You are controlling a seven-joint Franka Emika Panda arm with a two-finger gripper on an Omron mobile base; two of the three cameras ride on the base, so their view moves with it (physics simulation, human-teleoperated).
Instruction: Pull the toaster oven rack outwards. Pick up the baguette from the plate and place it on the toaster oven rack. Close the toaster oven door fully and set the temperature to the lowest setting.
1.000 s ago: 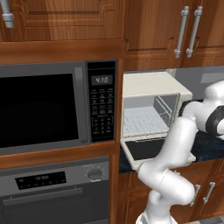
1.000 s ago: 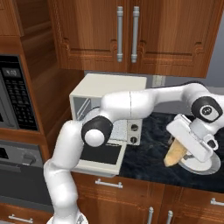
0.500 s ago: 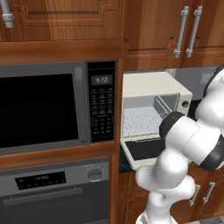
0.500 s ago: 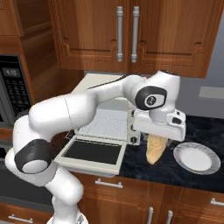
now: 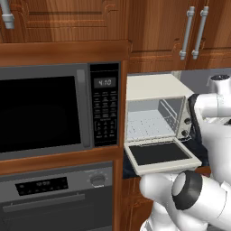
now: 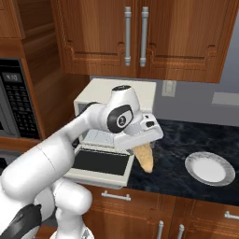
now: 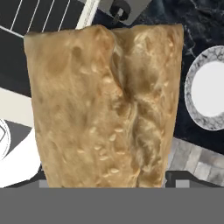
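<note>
Right now the end effector (image 6: pixel 143 142) is grasping the baguette (image 6: pixel 145 157), which hangs from it point-down in the air above the dark marbled tabletop (image 6: pixel 179 163). Up close the loaf (image 7: pixel 107 105) is tan-brown with a rough, seeded crust and a deep split running down its length. Just beside the end effector, on the side toward the microwave (image 5: pixel 54 110), the cream toaster oven (image 6: pixel 109 98) sits with its door (image 6: pixel 99 163) folded down flat, dark glass facing up. Its pale wire rack (image 5: pixel 146 126) lies inside the cavity; I can't tell how far out it is pulled. On the end effector's other side, well apart, the white round plate (image 6: pixel 210 168) rests bare on the tabletop.
</note>
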